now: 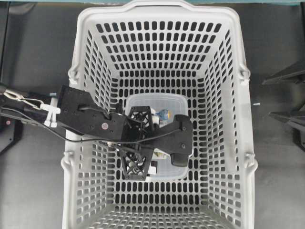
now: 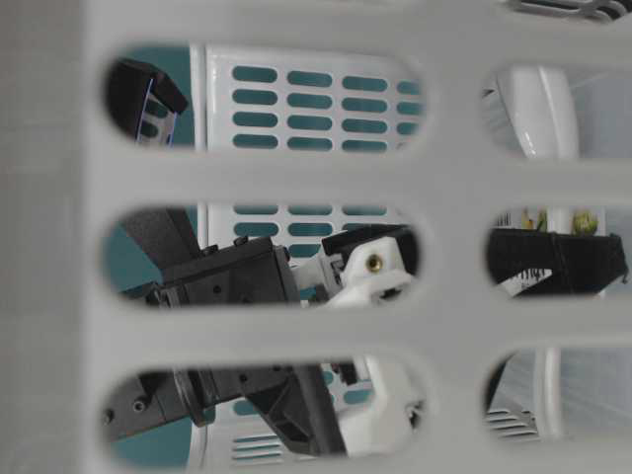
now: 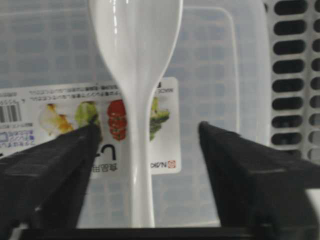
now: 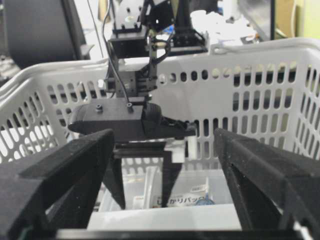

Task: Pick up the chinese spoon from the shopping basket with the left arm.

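Observation:
The white chinese spoon [image 3: 135, 45] lies on the lid of a clear container inside the grey shopping basket [image 1: 248, 143]. In the left wrist view its handle runs down between my fingers, nearer the left one and touching neither. My left gripper [image 1: 147, 140] hangs open over the container with its tips low on either side of the handle [image 3: 147, 127]. In the overhead view the gripper hides the spoon. The right wrist view shows the spoon [image 4: 149, 188] below the left gripper [image 4: 143, 200]. My right gripper [image 4: 164, 135] is open and empty outside the basket, at the right edge of the overhead view.
The clear lidded container [image 1: 157, 101] with a printed label [image 3: 165, 125] lies on the basket floor, mid-basket. The slotted basket walls [image 4: 250, 85] rise all round the left gripper. The black fingers of my right gripper are at the right edge of the overhead view.

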{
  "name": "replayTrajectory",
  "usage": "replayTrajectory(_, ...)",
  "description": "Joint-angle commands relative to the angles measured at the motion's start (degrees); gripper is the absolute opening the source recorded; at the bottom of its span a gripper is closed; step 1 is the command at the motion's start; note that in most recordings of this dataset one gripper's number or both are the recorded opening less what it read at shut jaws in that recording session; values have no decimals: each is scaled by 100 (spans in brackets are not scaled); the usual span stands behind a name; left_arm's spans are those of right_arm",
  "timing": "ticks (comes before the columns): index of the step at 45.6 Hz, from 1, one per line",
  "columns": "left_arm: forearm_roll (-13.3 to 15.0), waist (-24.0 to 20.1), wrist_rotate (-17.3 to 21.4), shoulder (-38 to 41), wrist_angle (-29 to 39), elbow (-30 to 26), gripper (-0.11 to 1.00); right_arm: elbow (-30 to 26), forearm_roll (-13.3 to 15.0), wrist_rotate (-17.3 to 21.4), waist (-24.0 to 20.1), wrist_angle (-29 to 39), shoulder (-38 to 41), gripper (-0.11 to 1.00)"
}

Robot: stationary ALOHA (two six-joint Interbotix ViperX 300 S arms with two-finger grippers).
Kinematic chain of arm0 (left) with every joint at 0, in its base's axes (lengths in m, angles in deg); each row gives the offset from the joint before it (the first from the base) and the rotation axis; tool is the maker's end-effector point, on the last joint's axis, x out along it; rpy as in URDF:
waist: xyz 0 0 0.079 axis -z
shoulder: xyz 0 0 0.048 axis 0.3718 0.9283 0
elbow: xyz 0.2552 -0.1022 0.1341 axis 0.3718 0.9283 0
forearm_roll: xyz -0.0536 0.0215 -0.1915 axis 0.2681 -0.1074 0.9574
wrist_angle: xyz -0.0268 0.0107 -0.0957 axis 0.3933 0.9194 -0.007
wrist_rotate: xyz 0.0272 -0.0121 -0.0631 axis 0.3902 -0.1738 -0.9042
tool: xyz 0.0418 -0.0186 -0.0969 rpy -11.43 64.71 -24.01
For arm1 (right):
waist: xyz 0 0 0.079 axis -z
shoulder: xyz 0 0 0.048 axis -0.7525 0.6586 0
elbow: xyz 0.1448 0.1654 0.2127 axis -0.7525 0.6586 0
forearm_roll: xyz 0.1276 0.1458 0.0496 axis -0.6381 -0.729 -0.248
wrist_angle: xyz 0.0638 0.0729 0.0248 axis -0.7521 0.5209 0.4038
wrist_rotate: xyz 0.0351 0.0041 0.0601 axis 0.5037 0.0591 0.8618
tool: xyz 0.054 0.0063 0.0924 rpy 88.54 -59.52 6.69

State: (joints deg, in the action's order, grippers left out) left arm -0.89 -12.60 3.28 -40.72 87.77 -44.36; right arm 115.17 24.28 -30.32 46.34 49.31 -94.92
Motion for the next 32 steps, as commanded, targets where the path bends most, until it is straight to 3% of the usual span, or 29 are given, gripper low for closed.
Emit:
replayTrajectory(1,-18,9,-9,-35,9,-26,66,-79,-18,0,-9,-26,35,78)
replayTrajectory(9,-18,9,18,-141,9,-79,18,-53,-18,9,-18,-26,26,78)
replayTrajectory(11,-18,9,26,-193,26,-105,11,-53,-18,9,-18,-35,35,78)
replayTrajectory(21,-26,9,26,-536,554,-624,12,-44,-18,9,-18,-26,26,78)
replayTrajectory(32,-26,9,9,-738,1723,-1846,12,-18,-9,9,-18,-35,26,78)
